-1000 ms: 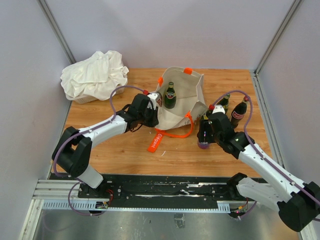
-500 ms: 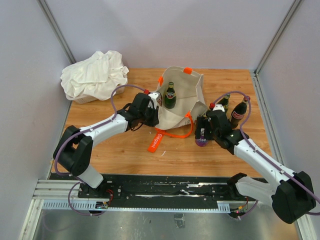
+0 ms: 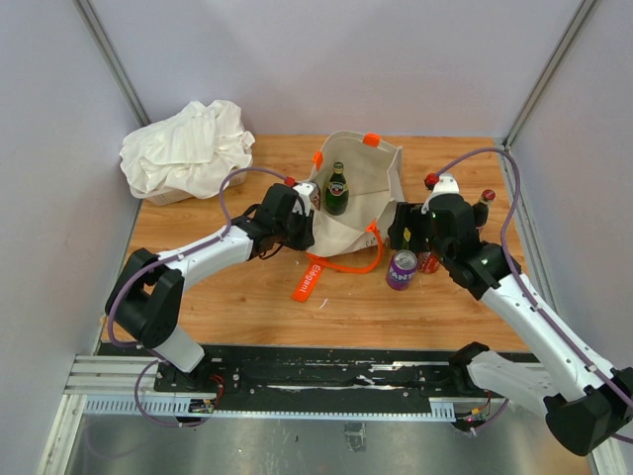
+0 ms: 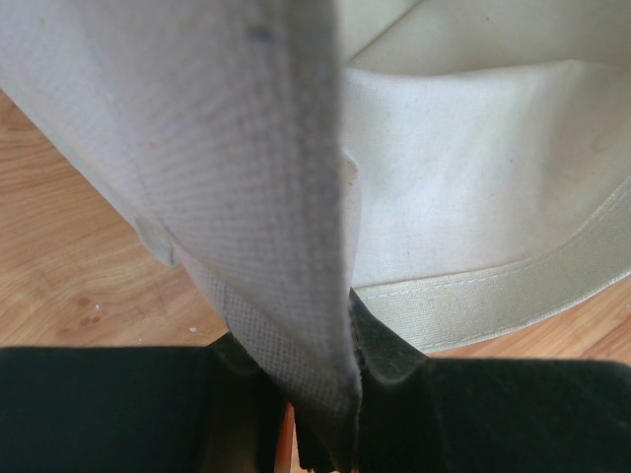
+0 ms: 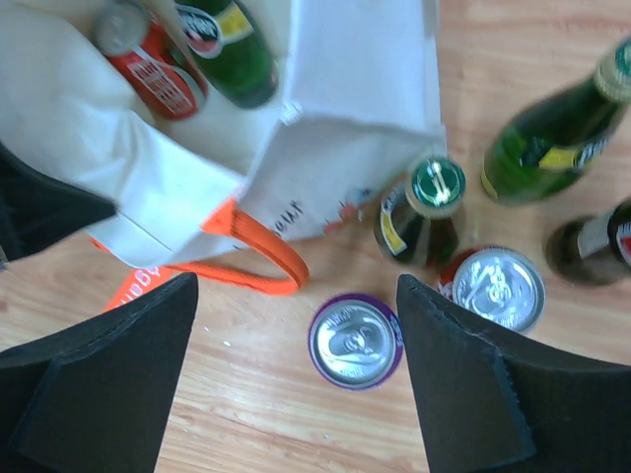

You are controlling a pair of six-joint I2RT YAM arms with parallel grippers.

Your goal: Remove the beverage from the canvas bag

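The beige canvas bag with orange handles lies open at mid-table, a green bottle inside it. The right wrist view shows that green bottle and a red can inside the bag. My left gripper is shut on the bag's left cloth edge, which runs between its jaws. My right gripper is open and empty, above a purple can that stands on the table beside the bag. In the right wrist view this can lies between the spread jaws.
A red can, a green-capped bottle, another green bottle and a dark bottle stand close together right of the bag. A white cloth bundle sits at the back left. An orange tag lies before the bag.
My right gripper opened, let go of the purple can and drew up and back. The can now stands free on the table. The left gripper has not moved.
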